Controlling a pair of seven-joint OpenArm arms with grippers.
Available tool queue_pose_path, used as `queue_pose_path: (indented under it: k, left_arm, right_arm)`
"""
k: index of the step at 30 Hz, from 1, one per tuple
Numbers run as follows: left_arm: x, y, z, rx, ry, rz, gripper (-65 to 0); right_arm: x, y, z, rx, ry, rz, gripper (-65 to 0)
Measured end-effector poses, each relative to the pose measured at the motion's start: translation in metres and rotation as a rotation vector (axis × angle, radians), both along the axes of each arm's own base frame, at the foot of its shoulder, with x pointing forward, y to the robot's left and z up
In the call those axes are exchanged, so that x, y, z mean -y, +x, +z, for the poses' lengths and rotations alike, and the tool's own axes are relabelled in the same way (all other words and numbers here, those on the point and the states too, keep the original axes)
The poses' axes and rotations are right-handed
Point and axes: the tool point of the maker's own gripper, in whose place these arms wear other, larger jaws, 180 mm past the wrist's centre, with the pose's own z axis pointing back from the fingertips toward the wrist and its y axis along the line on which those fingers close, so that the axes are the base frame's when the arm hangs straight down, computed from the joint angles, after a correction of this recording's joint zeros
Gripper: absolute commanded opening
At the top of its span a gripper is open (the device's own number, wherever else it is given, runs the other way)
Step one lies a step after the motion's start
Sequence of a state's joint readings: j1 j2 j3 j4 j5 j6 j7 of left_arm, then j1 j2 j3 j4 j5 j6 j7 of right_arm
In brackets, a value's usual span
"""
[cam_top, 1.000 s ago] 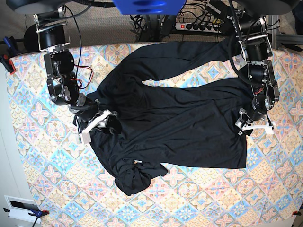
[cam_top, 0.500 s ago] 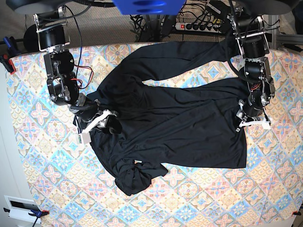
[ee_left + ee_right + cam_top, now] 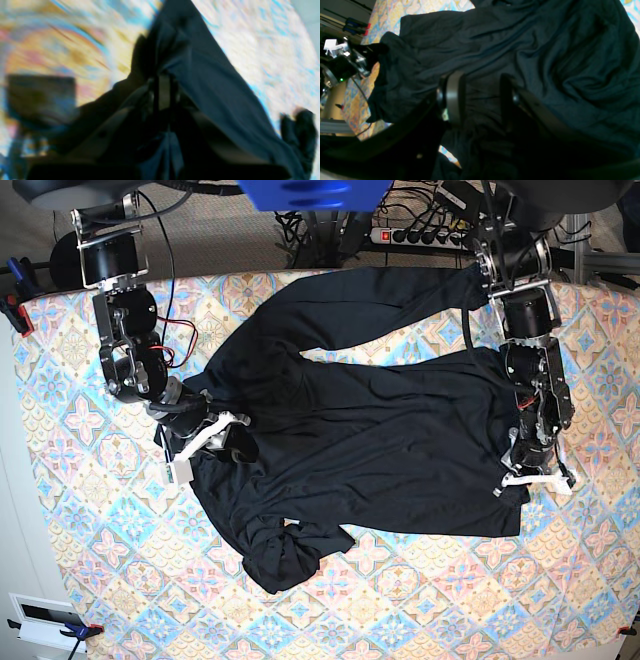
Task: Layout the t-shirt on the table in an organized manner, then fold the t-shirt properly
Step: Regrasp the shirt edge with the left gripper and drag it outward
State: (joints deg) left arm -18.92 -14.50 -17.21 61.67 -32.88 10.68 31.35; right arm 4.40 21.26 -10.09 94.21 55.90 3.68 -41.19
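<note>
The black t-shirt [image 3: 370, 440] lies crumpled across the patterned table [image 3: 90, 530], with one sleeve bunched in a knot [image 3: 285, 555] near the front. My left gripper [image 3: 530, 477] is at the shirt's right edge. The blurred left wrist view shows the gripper [image 3: 163, 92] shut on a pinch of the t-shirt [image 3: 212, 82], which rises in a tent. My right gripper [image 3: 205, 448] hovers above the shirt's left edge. In the right wrist view its fingers [image 3: 455, 97] stand apart with the t-shirt's cloth [image 3: 545, 50] lying below them; a pinch is not discernible.
A power strip [image 3: 425, 235] and cables lie behind the table's back edge. Clamps [image 3: 15, 310] grip the left edge. A white box [image 3: 40, 620] sits off the front left corner. Bare tablecloth shows in front of the shirt.
My left gripper has moved toward the table's front and closed on the shirt's right edge. The right arm has not moved.
</note>
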Motion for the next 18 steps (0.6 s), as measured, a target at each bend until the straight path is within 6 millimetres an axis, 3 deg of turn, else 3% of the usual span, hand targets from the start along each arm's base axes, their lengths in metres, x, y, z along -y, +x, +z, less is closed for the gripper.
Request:
queue_pose_path:
  k: [4,7,13,18]
  left_arm:
    - [-0.004,0.0,-0.022,-0.071,0.008,0.015,-65.0]
    - [-0.026,-0.008,-0.037,-0.074,0.013,0.091,-65.0]
    - [-0.069,-0.008,-0.04,-0.057,0.121,0.195,-65.0]
    - [-0.076,-0.005,-0.038,-0.047,0.152,0.225,-64.8]
  right_arm:
    - [0.001,0.001,0.0,0.001,-0.002,-0.003,-43.2]
    - [0.001,0.0,0.0,0.001,-0.003,-0.003,-43.2]
    - [0.002,0.001,0.0,0.001,-0.003,-0.006,-43.2]
    - [0.001,0.001,0.001,0.004,-0.002,-0.003,-43.2]
